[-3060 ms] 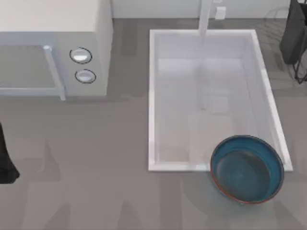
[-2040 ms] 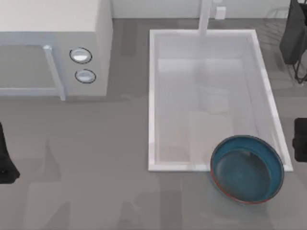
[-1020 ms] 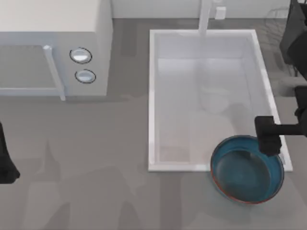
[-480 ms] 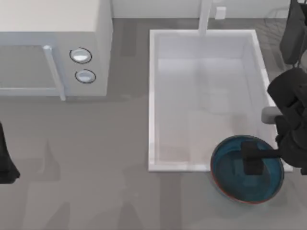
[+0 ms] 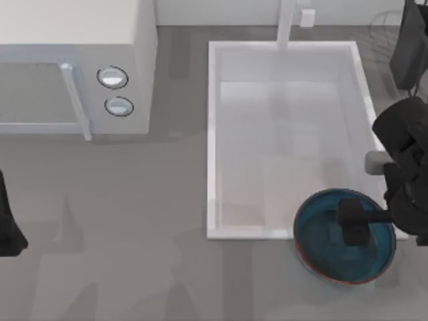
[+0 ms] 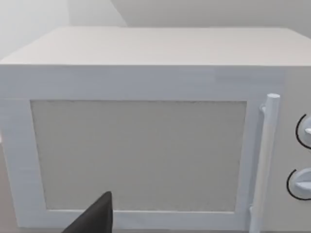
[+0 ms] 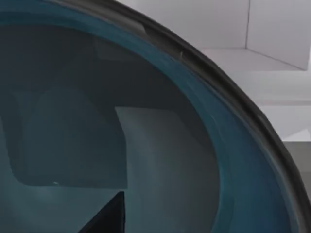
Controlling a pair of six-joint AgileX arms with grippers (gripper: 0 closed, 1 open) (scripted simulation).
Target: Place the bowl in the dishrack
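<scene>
The bowl sits on the desk at the near right corner of the white sink, its far rim overlapping the sink's front edge; the right gripper hangs directly over the bowl's teal inside, a little right of its middle, with the arm reaching in from the desk's right edge; whether its fingers are spread or pressed together I cannot tell, since from above they read as one dark block and the right wrist view gives only a dark tip against the glaze; that view looks straight down into the bowl, with its rim curving past and the sink wall beyond. The dishrack lies at the far right corner, well apart from the bowl and beyond the sink's right side. My judgement: the right arm is plainly the nearer. The left arm is parked at the desk's left edge, facing the microwave.
</scene>
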